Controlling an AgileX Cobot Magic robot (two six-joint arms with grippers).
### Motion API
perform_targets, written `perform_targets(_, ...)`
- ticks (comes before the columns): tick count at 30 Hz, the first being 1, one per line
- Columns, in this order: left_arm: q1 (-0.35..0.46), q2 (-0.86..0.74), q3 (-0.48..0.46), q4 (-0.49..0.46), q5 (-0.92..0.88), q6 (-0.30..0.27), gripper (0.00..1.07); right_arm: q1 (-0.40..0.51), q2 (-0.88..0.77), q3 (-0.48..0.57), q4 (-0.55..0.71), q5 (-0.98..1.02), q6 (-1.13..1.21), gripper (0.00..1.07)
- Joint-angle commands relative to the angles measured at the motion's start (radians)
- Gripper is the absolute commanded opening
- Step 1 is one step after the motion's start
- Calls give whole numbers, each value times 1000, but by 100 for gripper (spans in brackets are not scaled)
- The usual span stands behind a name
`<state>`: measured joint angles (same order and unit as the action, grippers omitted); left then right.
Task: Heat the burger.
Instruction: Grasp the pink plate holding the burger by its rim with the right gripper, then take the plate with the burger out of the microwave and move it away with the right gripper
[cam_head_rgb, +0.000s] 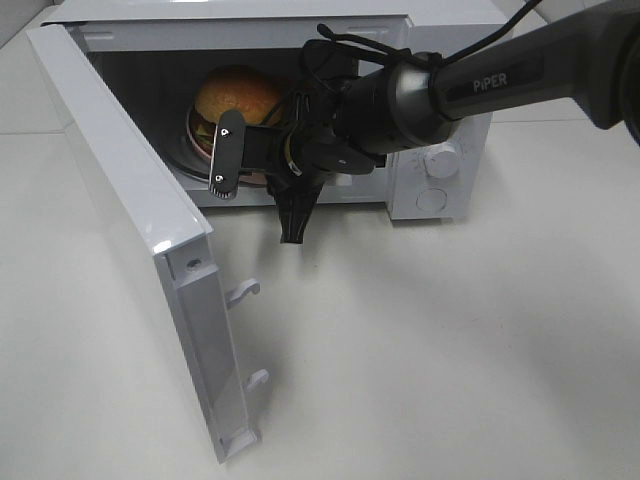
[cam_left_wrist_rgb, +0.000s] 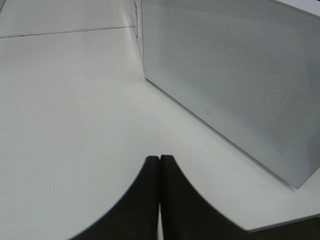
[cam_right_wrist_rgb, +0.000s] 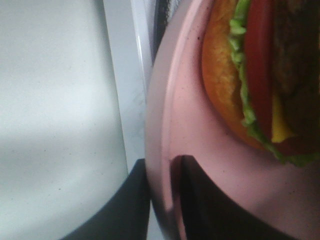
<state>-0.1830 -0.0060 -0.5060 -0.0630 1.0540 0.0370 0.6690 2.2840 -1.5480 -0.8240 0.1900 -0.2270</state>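
Note:
The burger (cam_head_rgb: 237, 95), with a golden bun, sits on a pink plate (cam_head_rgb: 196, 140) inside the open microwave (cam_head_rgb: 455, 120). My right gripper (cam_head_rgb: 228, 160) reaches into the opening at the plate's front edge. In the right wrist view the burger (cam_right_wrist_rgb: 260, 75) shows lettuce, tomato and cheese, and the plate's rim (cam_right_wrist_rgb: 185, 125) runs between my right gripper's (cam_right_wrist_rgb: 162, 200) two dark fingers (cam_right_wrist_rgb: 135, 200), which are shut on it. My left gripper (cam_left_wrist_rgb: 160, 167) is shut with nothing in it, well above the table beside the microwave's perforated wall (cam_left_wrist_rgb: 225, 75). It is outside the exterior high view.
The microwave door (cam_head_rgb: 140, 220) stands swung open to the left, its latch hooks (cam_head_rgb: 243, 291) pointing out over the table. Two white knobs (cam_head_rgb: 440, 160) sit on the panel right of the opening. The white table (cam_head_rgb: 420, 360) spreads in front.

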Motion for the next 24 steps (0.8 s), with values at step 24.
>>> perform_targets(24,2,-20,3,-3,-13,0,0,-5,-106,12,219,126,-275,0)
